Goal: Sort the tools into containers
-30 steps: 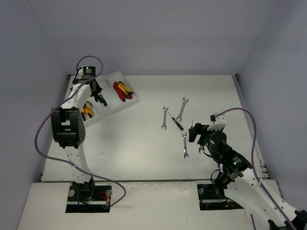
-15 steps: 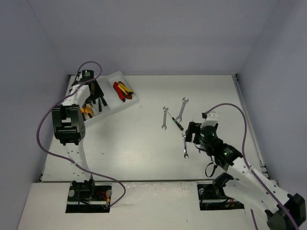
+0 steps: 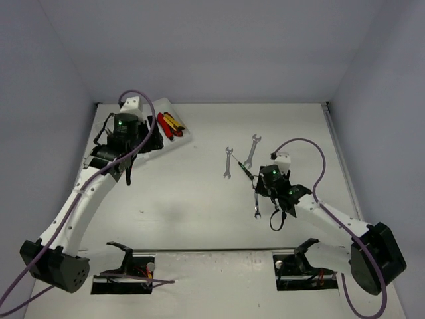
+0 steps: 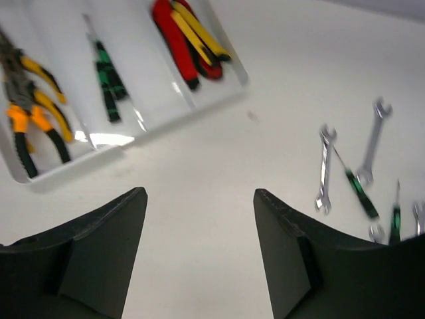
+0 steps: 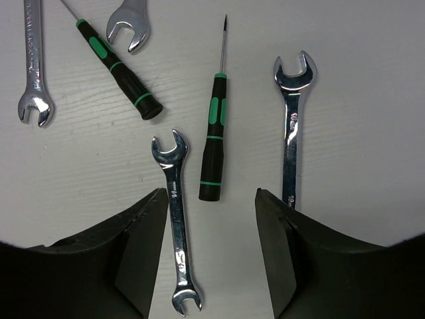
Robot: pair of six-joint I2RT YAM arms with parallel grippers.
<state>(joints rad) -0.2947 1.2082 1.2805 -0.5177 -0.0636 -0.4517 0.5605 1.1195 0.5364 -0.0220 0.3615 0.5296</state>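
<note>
The white tray [image 4: 154,126] lies at upper left and holds orange-handled pliers [image 4: 30,116], green screwdrivers [image 4: 107,81] and red and yellow knives [image 4: 186,40], each in its own compartment. My left gripper [image 4: 199,194] hangs open over bare table just in front of the tray [image 3: 186,136]. My right gripper [image 5: 209,199] is open and low over loose tools. A small wrench [image 5: 176,222] and the handle end of a green-black screwdriver [image 5: 214,133] lie between its fingers, untouched. A long wrench [image 5: 291,133] lies by the right finger.
A second screwdriver [image 5: 119,70] and two more wrenches [image 5: 33,66] [image 5: 129,23] lie beyond the right gripper. From above these tools [image 3: 239,163] cluster at centre right. Grey walls enclose the table on three sides.
The left gripper opened at the tray and swung back out over the table in front of it. The right arm came down over the small wrench and screwdriver.
</note>
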